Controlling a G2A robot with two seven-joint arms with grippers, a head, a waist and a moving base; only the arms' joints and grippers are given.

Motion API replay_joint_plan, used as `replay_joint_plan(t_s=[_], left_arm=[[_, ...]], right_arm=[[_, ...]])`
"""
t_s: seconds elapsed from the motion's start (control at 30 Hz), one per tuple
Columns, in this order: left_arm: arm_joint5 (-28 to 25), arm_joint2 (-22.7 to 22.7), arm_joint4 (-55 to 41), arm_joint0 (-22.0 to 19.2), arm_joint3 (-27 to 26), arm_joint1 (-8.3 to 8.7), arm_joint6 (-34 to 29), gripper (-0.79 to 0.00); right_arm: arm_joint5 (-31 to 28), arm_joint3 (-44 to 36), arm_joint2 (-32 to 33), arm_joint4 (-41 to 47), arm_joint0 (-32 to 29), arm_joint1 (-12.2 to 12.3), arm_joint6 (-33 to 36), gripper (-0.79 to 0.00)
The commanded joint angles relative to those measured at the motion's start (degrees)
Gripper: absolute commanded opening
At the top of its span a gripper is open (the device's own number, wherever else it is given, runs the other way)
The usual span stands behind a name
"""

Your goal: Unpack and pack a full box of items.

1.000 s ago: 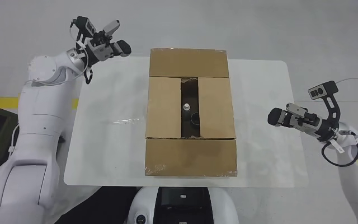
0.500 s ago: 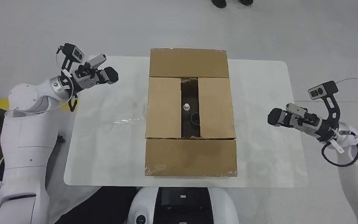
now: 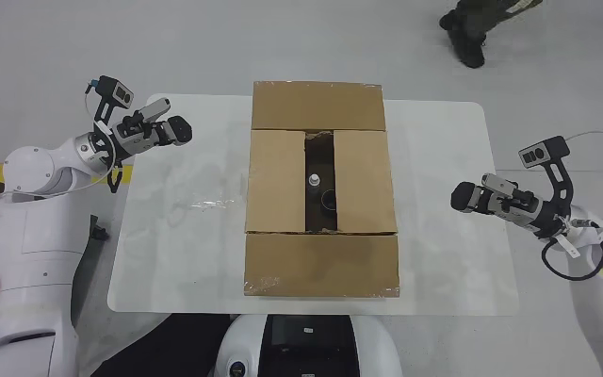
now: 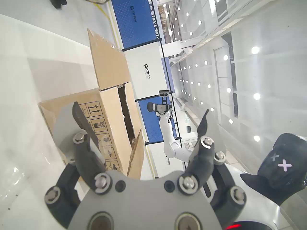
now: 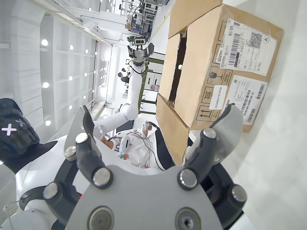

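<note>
A brown cardboard box (image 3: 320,188) stands in the middle of the white table (image 3: 179,245). Its two long flaps lie flat outward, and its two inner flaps leave a narrow slot (image 3: 320,184) where a small white-capped bottle (image 3: 316,179) and a dark round item (image 3: 329,199) show inside. My left gripper (image 3: 181,131) hovers open and empty over the table's far left corner, facing the box (image 4: 105,111). My right gripper (image 3: 460,196) hangs open and empty over the table's right side, level with the box (image 5: 215,68).
Bare table surface lies on both sides of the box and along the near edge. A crinkle of clear tape (image 3: 212,203) lies left of the box. A person's legs (image 3: 476,24) stand on the floor beyond the far right of the table.
My left arm has swung back and outward toward the left, the gripper dropping from beyond the table's far edge to above its far left corner. The right arm has kept still.
</note>
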Motion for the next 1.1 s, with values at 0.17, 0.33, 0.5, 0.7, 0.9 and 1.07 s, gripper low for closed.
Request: replay_joint_plan(t_s=[0.17,0.33,0.5,0.7,0.9,1.07], left_arm=[[0.0,0.0,0.0,0.0,0.0,0.0,0.0,0.0],[0.0,0.0,0.0,0.0,0.0,0.0,0.0,0.0],[0.0,0.0,0.0,0.0,0.0,0.0,0.0,0.0],[0.0,0.0,0.0,0.0,0.0,0.0,0.0,0.0],[0.0,0.0,0.0,0.0,0.0,0.0,0.0,0.0],[0.0,0.0,0.0,0.0,0.0,0.0,0.0,0.0]], right_arm=[[0.7,-1.4,0.3,-1.0,0.1,0.0,-1.4,0.0],[4.8,-5.1,-1.9,0.7,2.2,-0.1,-2.7,0.0],[6.8,-7.4,-9.5,1.5,7.3,-0.9,-4.6,0.0],[8.5,-8.1,-21.1,-0.3,12.6,-2.5,-7.5,0.0],[8.3,-6.4,-29.0,-0.5,15.8,-4.2,-10.2,0.0],[8.4,-5.6,-33.6,-2.5,18.6,-5.2,-10.6,0.0]])
